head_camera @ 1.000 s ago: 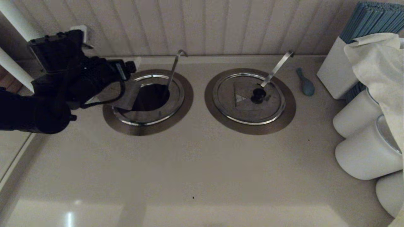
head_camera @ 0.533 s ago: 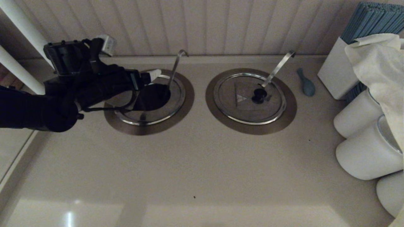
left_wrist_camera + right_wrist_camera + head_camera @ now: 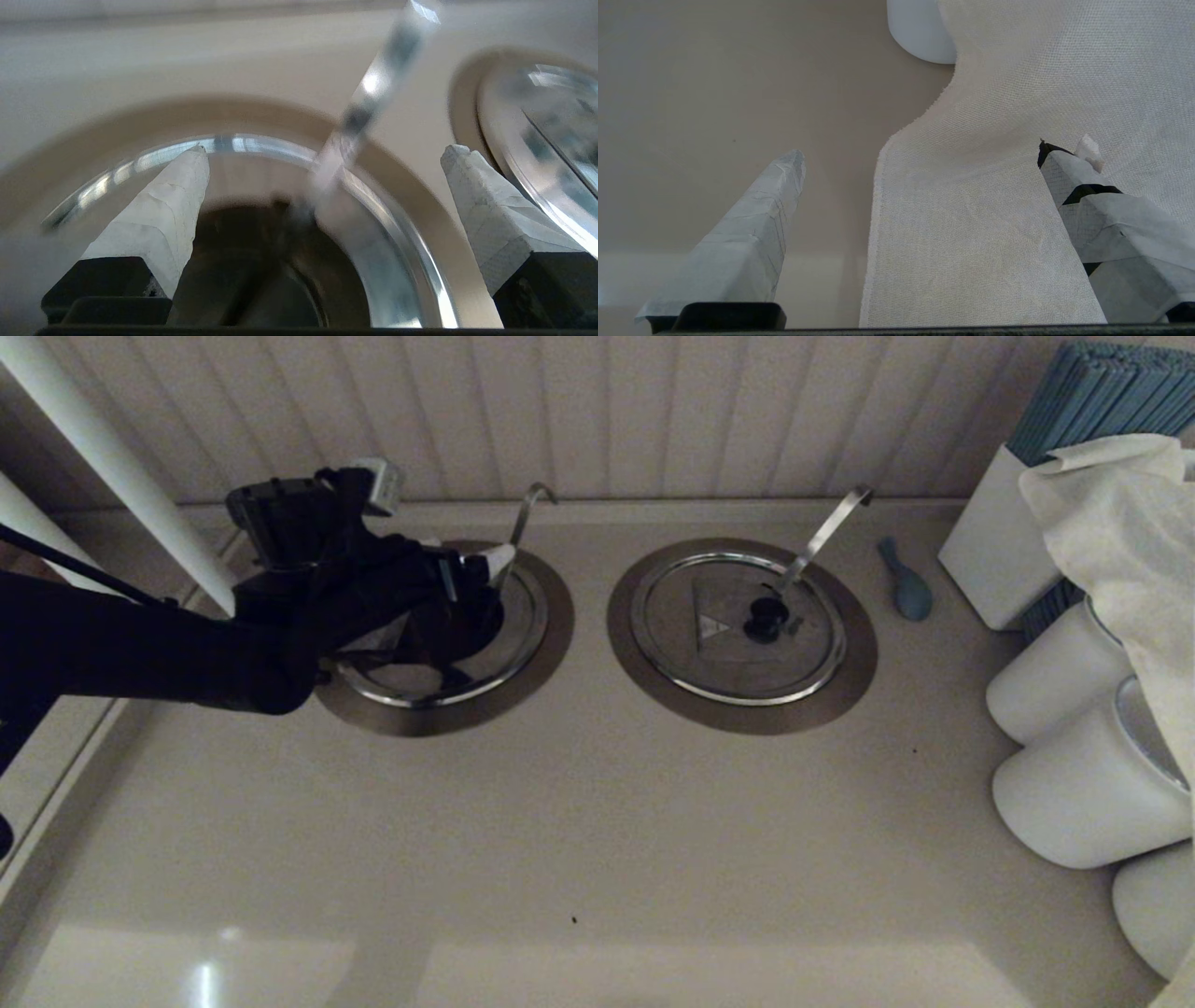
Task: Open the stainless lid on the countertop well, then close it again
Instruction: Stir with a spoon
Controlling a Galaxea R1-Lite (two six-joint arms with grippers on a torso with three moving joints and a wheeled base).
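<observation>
The countertop well's bronze-grey flange (image 3: pixel 560 627) sits at the back left, with the thin hook-ended ladle handle (image 3: pixel 519 527) rising from it. The stainless lid's shiny rim (image 3: pixel 439 695) lies in the flange, and a dark opening (image 3: pixel 471 616) shows in its middle. A grey raised panel (image 3: pixel 385 637) peeks out under my left arm; the black knob is hidden. My left gripper (image 3: pixel 465 556) hovers over the opening, open and empty. In the left wrist view the gripper (image 3: pixel 327 149) frames the rim (image 3: pixel 261 143) and ladle handle (image 3: pixel 369 93). My right gripper (image 3: pixel 920 149) is open.
The twin lid (image 3: pixel 719 658), with its strap-handled ladle (image 3: pixel 822 537), lies shut to the right. A blue spoon (image 3: pixel 904 583), a white box (image 3: pixel 990 551), white canisters (image 3: pixel 1074 793) and a draped cloth (image 3: pixel 1120 523) crowd the right side. A white post (image 3: pixel 112 467) stands at the left.
My left arm has swung right and down, ending over the well. The raised grey panel, plain to see a second ago, is now mostly covered by the arm.
</observation>
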